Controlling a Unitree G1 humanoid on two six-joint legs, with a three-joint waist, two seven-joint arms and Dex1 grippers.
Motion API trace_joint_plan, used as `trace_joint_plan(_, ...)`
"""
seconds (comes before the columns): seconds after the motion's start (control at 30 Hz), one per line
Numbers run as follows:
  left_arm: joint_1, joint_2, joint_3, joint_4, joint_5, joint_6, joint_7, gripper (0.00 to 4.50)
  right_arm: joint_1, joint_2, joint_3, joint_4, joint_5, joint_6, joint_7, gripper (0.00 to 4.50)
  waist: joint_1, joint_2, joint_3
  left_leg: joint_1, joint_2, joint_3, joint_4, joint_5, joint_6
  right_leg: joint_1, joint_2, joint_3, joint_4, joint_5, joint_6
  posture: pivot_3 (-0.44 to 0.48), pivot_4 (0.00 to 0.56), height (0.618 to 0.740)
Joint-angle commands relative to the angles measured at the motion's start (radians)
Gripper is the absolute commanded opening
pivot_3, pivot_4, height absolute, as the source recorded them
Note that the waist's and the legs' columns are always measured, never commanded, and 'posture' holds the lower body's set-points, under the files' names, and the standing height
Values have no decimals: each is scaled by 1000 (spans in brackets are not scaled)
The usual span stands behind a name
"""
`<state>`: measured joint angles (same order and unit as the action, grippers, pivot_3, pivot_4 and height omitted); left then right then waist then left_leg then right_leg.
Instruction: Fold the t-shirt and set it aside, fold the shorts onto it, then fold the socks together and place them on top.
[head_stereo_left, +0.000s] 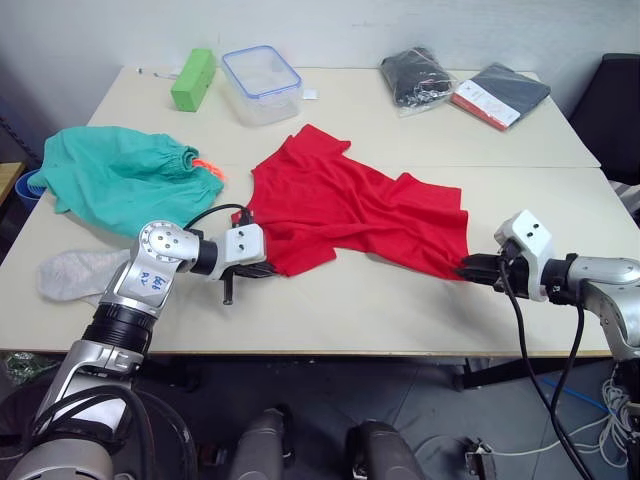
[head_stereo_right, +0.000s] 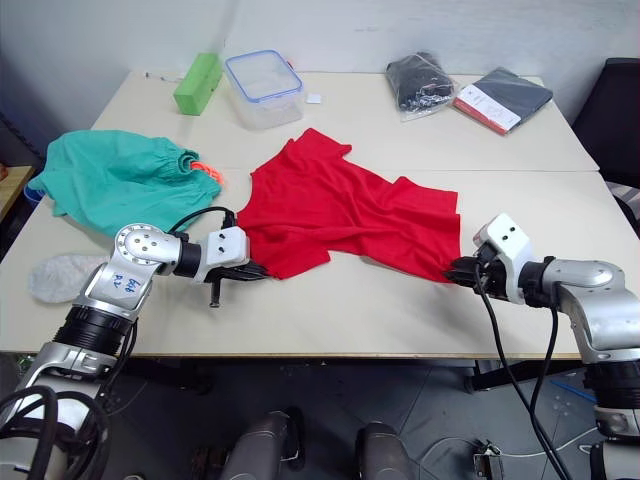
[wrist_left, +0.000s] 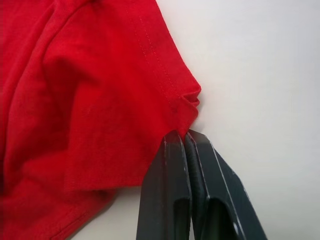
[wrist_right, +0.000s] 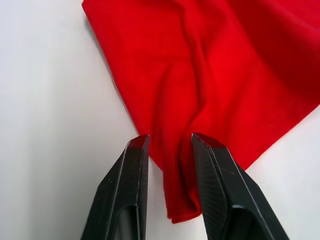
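Note:
The red t-shirt (head_stereo_left: 350, 205) lies spread and rumpled across the middle of the table. At its near left corner my left gripper (head_stereo_left: 272, 270) is shut, and the left wrist view shows the fingertips (wrist_left: 175, 145) pinched on the hem. My right gripper (wrist_right: 170, 142) is open at the shirt's near right corner (head_stereo_left: 455, 262), with a fold of red cloth lying between its fingers. The teal-green shorts (head_stereo_left: 120, 175) are bunched at the left, the orange drawstring showing. One light-grey sock (head_stereo_left: 75, 272) lies near the left front edge, beside my left arm.
Along the far edge stand a green box (head_stereo_left: 194, 78), a clear container with a blue rim (head_stereo_left: 261, 82), a black bagged bundle (head_stereo_left: 415, 75) and a flat dark package (head_stereo_left: 500, 95). A black chair (head_stereo_left: 615, 110) stands at the right.

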<state>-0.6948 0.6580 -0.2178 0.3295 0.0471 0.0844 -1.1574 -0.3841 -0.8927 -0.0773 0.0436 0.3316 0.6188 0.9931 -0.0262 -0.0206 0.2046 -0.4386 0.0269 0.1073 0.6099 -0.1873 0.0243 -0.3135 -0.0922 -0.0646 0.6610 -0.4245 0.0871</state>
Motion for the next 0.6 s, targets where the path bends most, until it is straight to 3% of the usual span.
trace_joint_plan(0.03,-13,11,9,-2,-1,-16,5,0,0,-33,-15,-3,-10,18,-2,1330,0,0,0,0,0,0,0,0,0,0,0,0,0,0,0,0,150,740)
trace_joint_plan(0.1,-15,11,10,2,0,-19,7,0,2,-36,-9,9,-17,28,-6,1330,0,0,0,0,0,0,0,0,0,0,0,0,0,0,0,0,150,740)
trace_joint_plan(0.17,-15,11,10,2,1,-20,9,0,3,-34,-5,25,-25,24,-8,955,0,0,0,0,0,0,0,0,0,0,0,0,0,0,0,0,150,740)
trace_joint_plan(0.43,-17,10,11,1,-1,-21,14,0,-2,-20,-7,61,-36,37,-13,955,0,0,0,0,0,0,0,0,0,0,0,0,0,0,0,0,150,740)
trace_joint_plan(0.57,-14,12,12,-3,-1,-21,14,0,-1,-15,-19,44,-17,50,-8,34,0,0,0,0,0,0,0,0,0,0,0,0,0,0,0,0,150,740)
trace_joint_plan(0.6,-12,13,12,-4,-2,-21,13,0,-2,-15,-21,41,-14,52,-8,34,0,0,0,0,0,0,0,0,0,0,0,0,0,0,0,0,150,740)
